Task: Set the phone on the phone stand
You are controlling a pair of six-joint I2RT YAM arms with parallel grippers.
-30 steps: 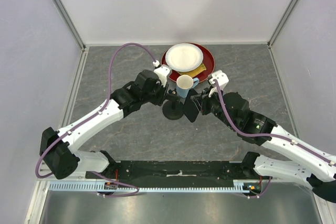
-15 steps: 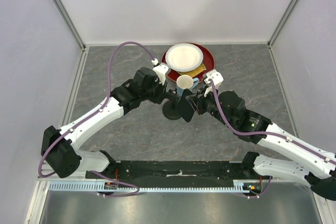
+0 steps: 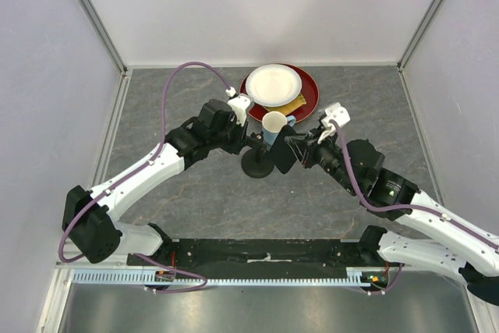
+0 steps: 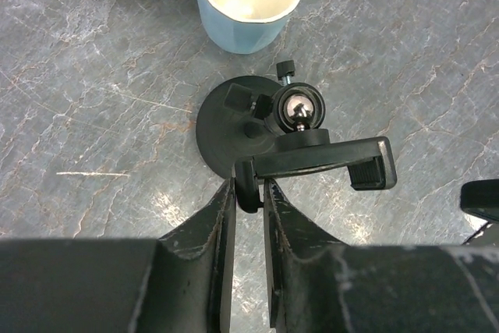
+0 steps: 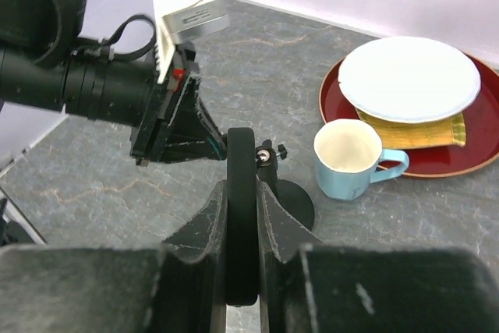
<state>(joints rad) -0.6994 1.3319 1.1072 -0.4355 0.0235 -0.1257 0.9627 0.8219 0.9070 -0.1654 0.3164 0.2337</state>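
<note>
Edgewise, the phone [image 5: 241,163] is clamped by the right gripper [image 5: 242,200], the phone stand [image 4: 222,122] by the left gripper [image 4: 248,189] (white plate [image 5: 409,76] stacked on red plate [image 5: 330,99]).

I can read no text, number or brand in any view. Marks on my left wrist's white housing [image 5: 187,7] are too blurred.

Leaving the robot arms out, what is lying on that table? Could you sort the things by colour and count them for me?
Black: 2, the phone and the phone stand
Red: 1, the red plate
White: 1, the white plate
Yellow: 1, the yellow cloth
Blue: 1, the blue mug
Total: 6
</note>
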